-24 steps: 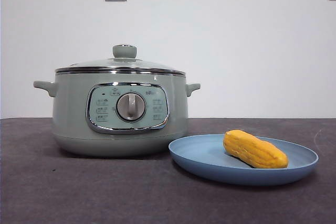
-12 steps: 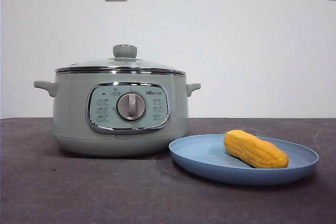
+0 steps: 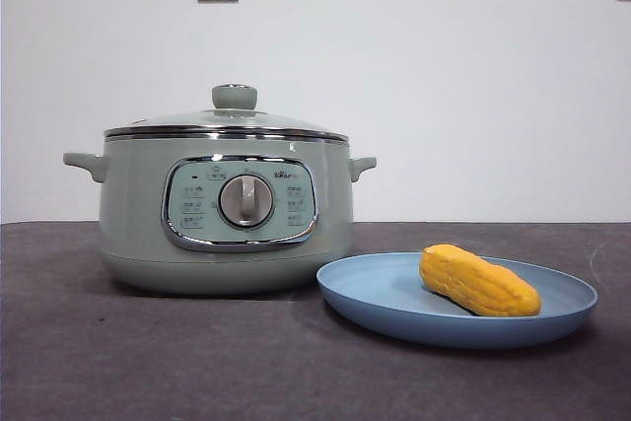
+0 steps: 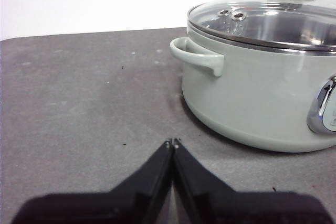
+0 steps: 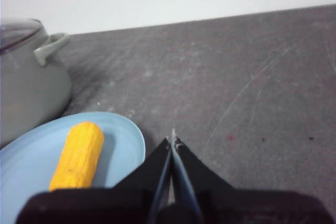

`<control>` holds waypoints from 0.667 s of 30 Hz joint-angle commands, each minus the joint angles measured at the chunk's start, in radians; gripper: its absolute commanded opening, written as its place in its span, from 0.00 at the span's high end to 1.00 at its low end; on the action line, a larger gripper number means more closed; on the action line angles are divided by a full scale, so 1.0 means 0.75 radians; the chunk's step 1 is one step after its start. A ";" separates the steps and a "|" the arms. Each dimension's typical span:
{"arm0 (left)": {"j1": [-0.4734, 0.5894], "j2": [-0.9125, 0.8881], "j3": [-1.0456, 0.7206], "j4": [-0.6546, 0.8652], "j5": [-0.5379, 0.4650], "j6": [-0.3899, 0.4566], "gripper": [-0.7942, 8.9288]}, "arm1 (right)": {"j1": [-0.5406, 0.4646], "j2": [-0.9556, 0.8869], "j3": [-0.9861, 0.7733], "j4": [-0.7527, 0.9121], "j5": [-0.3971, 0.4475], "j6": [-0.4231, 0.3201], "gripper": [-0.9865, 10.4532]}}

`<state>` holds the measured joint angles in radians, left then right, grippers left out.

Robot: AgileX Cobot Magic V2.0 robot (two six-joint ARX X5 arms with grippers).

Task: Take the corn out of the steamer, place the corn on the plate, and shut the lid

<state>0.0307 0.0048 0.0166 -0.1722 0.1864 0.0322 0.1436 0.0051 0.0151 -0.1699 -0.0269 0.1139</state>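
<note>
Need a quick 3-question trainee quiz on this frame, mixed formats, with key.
1. True or false: the corn lies on the plate.
2. Multiple choice: where is the lid? A) flat on the table B) seated on the steamer C) held in a gripper
3. Fill in: the left gripper and the right gripper both have their jaws ____ and hold nothing.

Key: 1 true. 2 B. 3 shut.
</note>
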 commanded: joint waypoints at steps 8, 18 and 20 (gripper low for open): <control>0.004 -0.004 -0.018 0.005 -0.001 -0.009 0.92 | 0.001 -0.005 -0.012 -0.015 -0.026 -0.004 0.91; 0.004 -0.004 -0.018 0.005 -0.001 -0.009 0.92 | 0.001 -0.005 -0.012 -0.015 -0.025 -0.004 0.91; 0.004 -0.004 -0.018 0.005 -0.001 -0.009 0.92 | 0.001 -0.005 -0.012 -0.015 -0.026 -0.004 0.91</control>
<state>0.0307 0.0048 0.0166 -0.1719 0.1864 0.0322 0.1436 0.0040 0.0151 -0.1703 -0.0441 0.1123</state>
